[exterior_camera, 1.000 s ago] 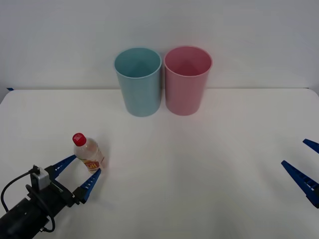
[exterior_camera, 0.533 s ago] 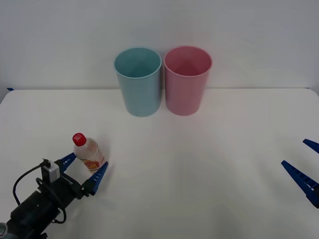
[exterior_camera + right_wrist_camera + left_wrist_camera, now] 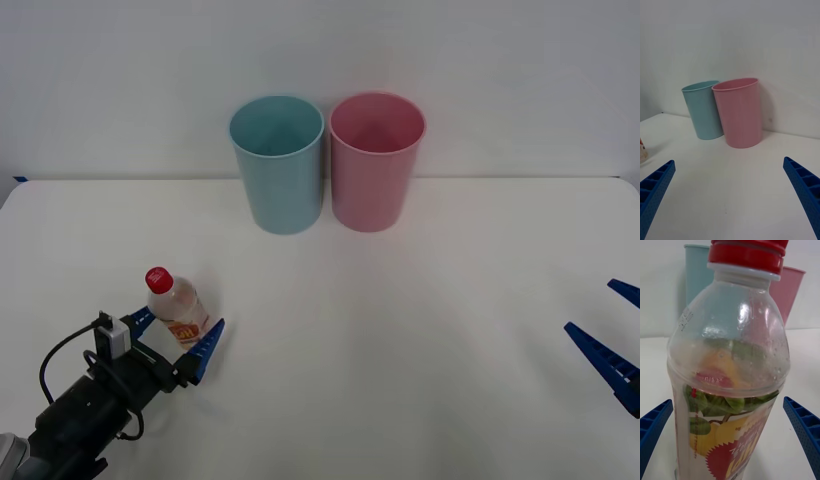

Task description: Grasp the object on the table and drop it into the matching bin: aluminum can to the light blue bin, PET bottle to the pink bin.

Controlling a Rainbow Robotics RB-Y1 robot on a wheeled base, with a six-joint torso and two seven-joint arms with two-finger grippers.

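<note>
Left gripper (image 3: 174,342) has advanced, open fingers now straddling the small clear red-capped plastic bottle (image 3: 175,305); closing looks next, right gripper (image 3: 607,328) open, idle.

Plain pale wall (image 3: 500,60) behind, small dark blue mark (image 3: 19,179) at far left edge

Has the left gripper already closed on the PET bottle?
No: the left gripper is open, its blue fingers standing apart on either side of the PET bottle.
</note>
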